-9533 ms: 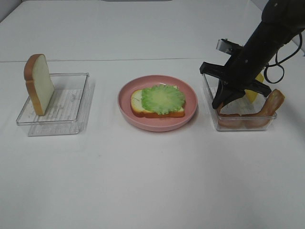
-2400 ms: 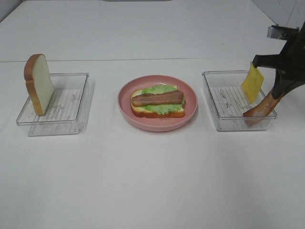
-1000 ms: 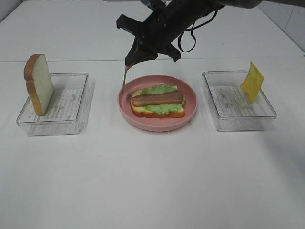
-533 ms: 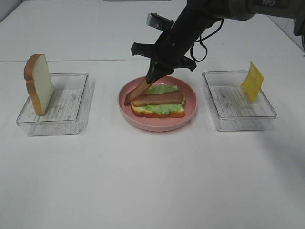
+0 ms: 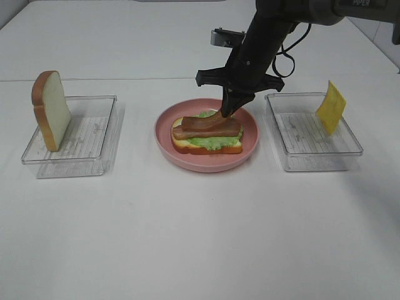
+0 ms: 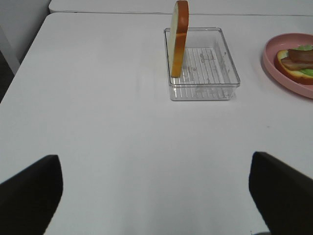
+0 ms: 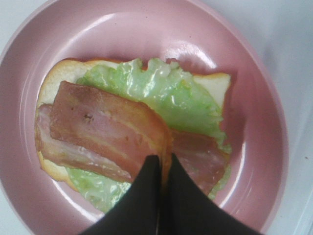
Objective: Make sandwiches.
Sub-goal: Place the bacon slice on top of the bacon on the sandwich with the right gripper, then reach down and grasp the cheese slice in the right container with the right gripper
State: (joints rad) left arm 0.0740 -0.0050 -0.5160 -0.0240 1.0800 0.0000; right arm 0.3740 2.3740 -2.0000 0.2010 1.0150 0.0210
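1. High view: the right gripper (image 5: 228, 111) pinches a bacon strip (image 5: 209, 122) lying on the sandwich (image 5: 206, 145), on the plate (image 5: 206, 166).
2. Left wrist: the left gripper (image 6: 152, 157) gapes wide and empty, well apart from the bread slice (image 6: 179, 36).
3. Right wrist: jaws clenched on the bacon strip's end.

Right gripper (image 7: 161, 162) tight on bacon strip (image 7: 105, 125) over lettuce (image 7: 171, 95)

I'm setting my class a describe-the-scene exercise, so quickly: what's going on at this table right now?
The right gripper, fingers shut on one end of a bacon strip, lays it across another strip on the lettuce and bread on the pink plate. The left gripper hangs open, holding nothing. An upright bread slice waits in the left tray, a cheese square in the right tray.
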